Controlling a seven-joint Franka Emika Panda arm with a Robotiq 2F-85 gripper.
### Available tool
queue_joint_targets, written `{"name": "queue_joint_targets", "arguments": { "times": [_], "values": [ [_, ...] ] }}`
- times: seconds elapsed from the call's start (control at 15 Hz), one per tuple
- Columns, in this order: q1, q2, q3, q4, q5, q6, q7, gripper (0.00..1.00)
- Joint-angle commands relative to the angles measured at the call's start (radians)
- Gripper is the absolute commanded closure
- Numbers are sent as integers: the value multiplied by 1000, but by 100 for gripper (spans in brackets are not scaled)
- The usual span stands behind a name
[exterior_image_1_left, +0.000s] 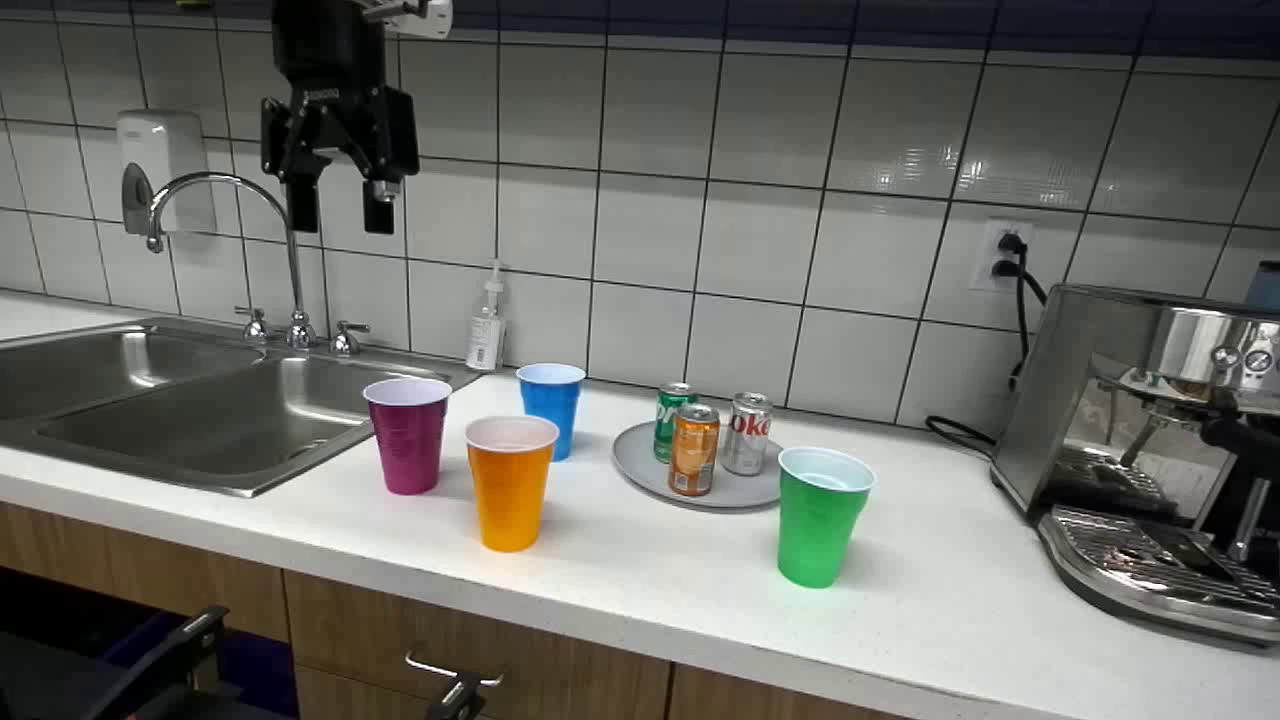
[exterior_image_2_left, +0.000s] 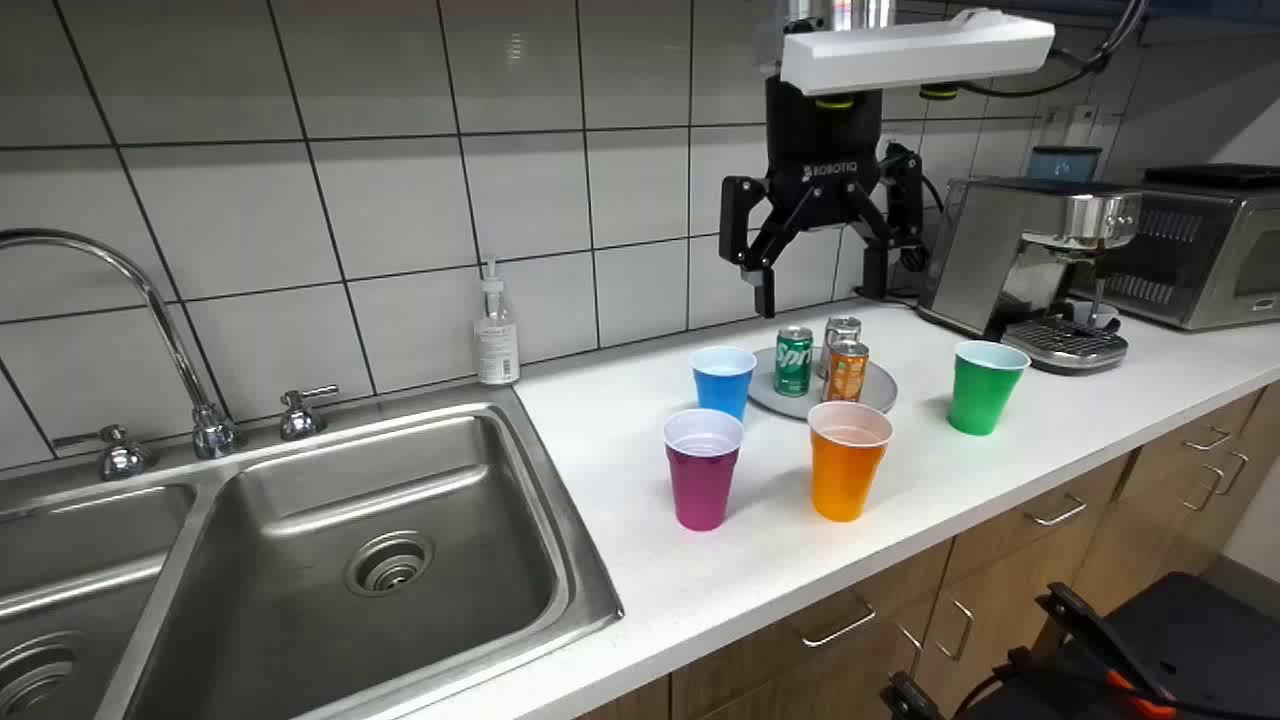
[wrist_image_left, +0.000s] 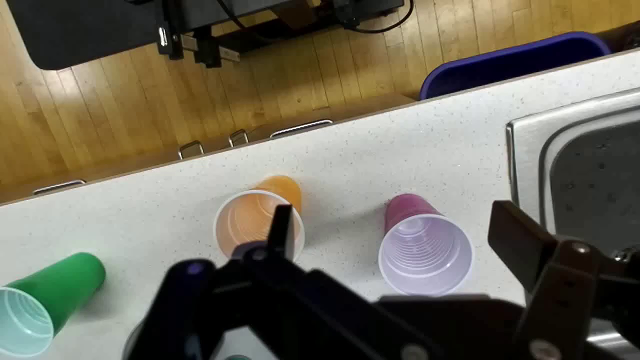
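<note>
Your claw (exterior_image_2_left: 819, 292) hangs above the counter (exterior_image_2_left: 620, 450), jaws spread wide. Below it, your wrist view shows the purple cup (wrist_image_left: 424, 250) between the fingers (wrist_image_left: 520, 240) and the orange cup (wrist_image_left: 250, 220) partly behind one.

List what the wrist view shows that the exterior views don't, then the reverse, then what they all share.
Only the wrist view: the planks of the wood floor and the inside bottom of the purple cup.

Only the exterior views: the coffee machine, bottle, tiled wall and blue cup.

Shared: the gripper, open and holding nothing, the orange cup, green cup, sink and counter, plus the purple cup's outside.
</note>
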Motion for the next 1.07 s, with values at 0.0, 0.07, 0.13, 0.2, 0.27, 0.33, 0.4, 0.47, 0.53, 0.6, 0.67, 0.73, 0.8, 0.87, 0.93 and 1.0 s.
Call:
{"name": "queue_joint_targets", "arguments": {
  "times": [0.0, 0.07, 0.13, 0.2, 0.27, 0.33, 0.4, 0.47, 0.53, 0.6, 0.67, 0.73, 0.8, 0.87, 0.93, 1.0],
  "values": [
    [11, 1, -10, 1, -5, -1, 4, 0],
    [11, 1, -10, 1, -5, -1, 4, 0],
    [11, 1, -10, 1, -5, -1, 4, 0],
    [11, 1, -10, 1, -5, -1, 4, 0],
    [7, 9, -15, 6, -5, 1, 1, 0],
    [1, 19, -22, 10, -9, 9, -5, 0],
    [-3, 27, -28, 13, -13, 14, -9, 0],
    [-8, 39, -35, 18, -16, 20, -11, 0],
    [-14, 49, -43, 22, -21, 31, -10, 0],
    [-20, 65, -54, 29, -23, 42, -13, 0],
    [-27, 82, -64, 33, -27, 55, -10, 0],
    [-35, 101, -74, 40, -30, 67, -7, 0],
    [-42, 119, -85, 48, -31, 79, -4, 0],
    [-49, 137, -95, 53, -31, 92, -2, 0],
    [-57, 156, -106, 61, -30, 103, -1, 0],
    [-64, 176, -115, 70, -32, 117, 3, 0]
  ]
}}
